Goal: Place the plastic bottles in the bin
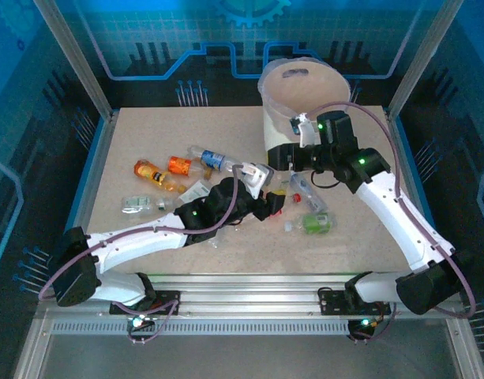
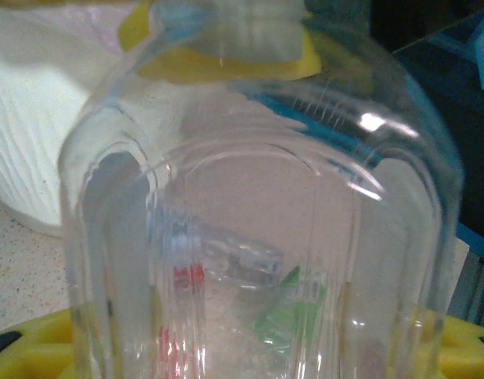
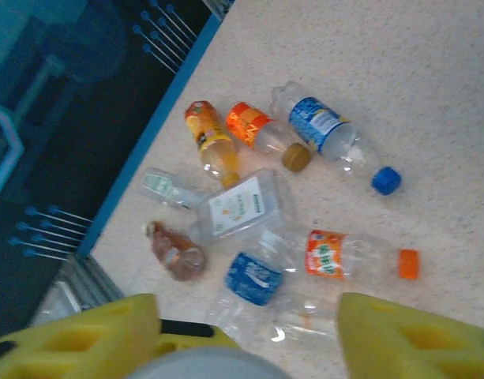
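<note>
Over the speckled table (image 1: 147, 134) the left hand (image 1: 267, 204) gripped a clear bottle (image 2: 249, 237), apart from the bin (image 1: 277, 110) at the far edge; it was best lifted high before crossing the rim, I judged; the right hand (image 1: 283, 155) was closing on the bottle's neck beside the bin.

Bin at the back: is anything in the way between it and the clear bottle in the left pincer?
Yes: the right pincer is closing on the bottle's neck beside the bin, on the line from the clear bottle in the left pincer.
</note>
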Motion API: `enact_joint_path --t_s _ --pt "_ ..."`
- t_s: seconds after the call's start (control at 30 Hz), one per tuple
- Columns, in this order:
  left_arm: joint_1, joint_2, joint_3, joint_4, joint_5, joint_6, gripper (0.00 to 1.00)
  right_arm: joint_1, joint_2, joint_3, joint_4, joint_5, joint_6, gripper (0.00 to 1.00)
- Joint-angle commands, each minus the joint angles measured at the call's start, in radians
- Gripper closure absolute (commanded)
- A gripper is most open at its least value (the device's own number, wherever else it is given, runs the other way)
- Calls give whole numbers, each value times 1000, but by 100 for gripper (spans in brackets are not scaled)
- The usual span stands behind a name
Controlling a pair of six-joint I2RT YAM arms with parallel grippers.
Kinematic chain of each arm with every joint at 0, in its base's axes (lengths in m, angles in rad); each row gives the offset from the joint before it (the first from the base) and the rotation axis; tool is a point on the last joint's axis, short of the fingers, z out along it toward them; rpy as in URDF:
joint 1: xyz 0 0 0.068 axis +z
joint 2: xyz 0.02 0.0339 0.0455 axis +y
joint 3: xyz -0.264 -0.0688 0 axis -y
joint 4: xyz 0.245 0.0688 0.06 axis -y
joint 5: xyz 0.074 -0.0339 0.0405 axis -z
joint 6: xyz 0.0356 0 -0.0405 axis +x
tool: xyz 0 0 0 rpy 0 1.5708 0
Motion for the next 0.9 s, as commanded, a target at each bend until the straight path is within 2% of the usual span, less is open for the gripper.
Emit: enact_joint_path --t_s 0.0,0.07,0.1,0.17,0.3,0.47,0.7,0.87 --pt "8 -2 33 48 14 28 47 11 10 35 38 -22 1 54" --pt "12 -5 30 50 11 26 39 11 14 48 41 -23 2 69" --pt "15 -8 30 48 8 24 30 11 17 55 40 -21 1 76" --pt "17 -20 23 51 -9 25 2 11 26 91 29 -12 -11 86" --pt "16 -65 -16 81 -48 42 1 11 68 230 -36 63 -73 90" --pt "17 -135 -93 130 -77 48 1 7 166 481 -117 248 -172 90" --pt "17 -192 -165 101 -183 -12 1 -6 368 840 -155 467 -255 89" --pt "17 -223 -220 113 -210 -63 1 -35 517 1028 -153 639 -294 89"
